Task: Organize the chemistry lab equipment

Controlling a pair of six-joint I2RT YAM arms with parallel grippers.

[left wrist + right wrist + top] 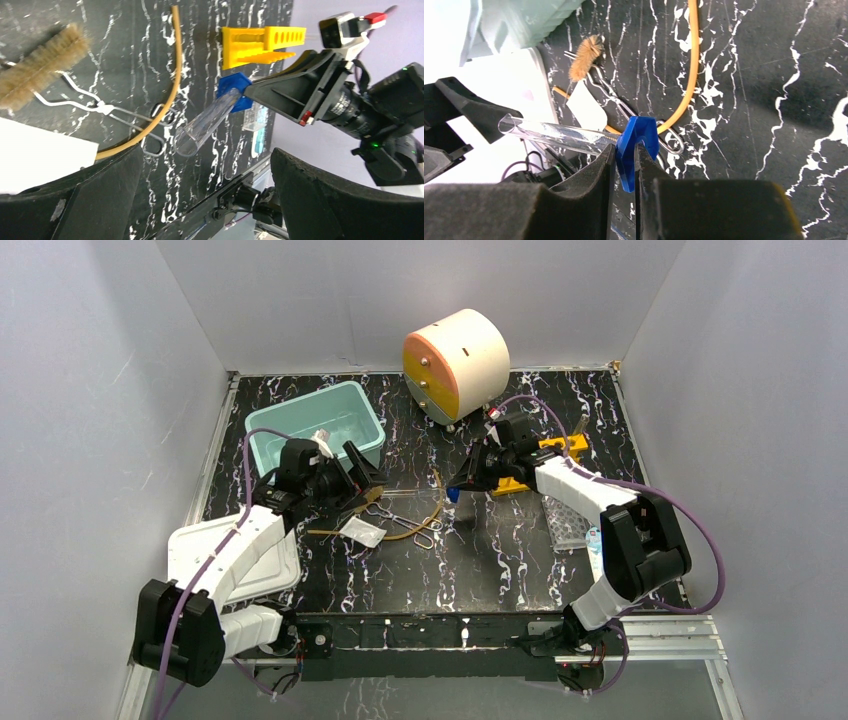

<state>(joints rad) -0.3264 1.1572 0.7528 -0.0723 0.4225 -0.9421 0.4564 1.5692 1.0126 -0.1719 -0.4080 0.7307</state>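
Right wrist: clear cylindrical tube (554, 134), blue faceted cap (639, 142).

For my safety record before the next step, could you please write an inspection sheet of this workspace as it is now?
Surface: black marbled table, no spill seen.
Job's things: blue-capped tube held above the table; yellow rack, well plate, forceps, brush and white packet lie on it.
Clutter: tan hose, teal bin, cream drum, white tray.
Grippers: left tool open, empty; right tool shut on the tube's blue cap.
Cables: purple cables along both arms, no snag seen.
Surroundings: grey walls on three sides.
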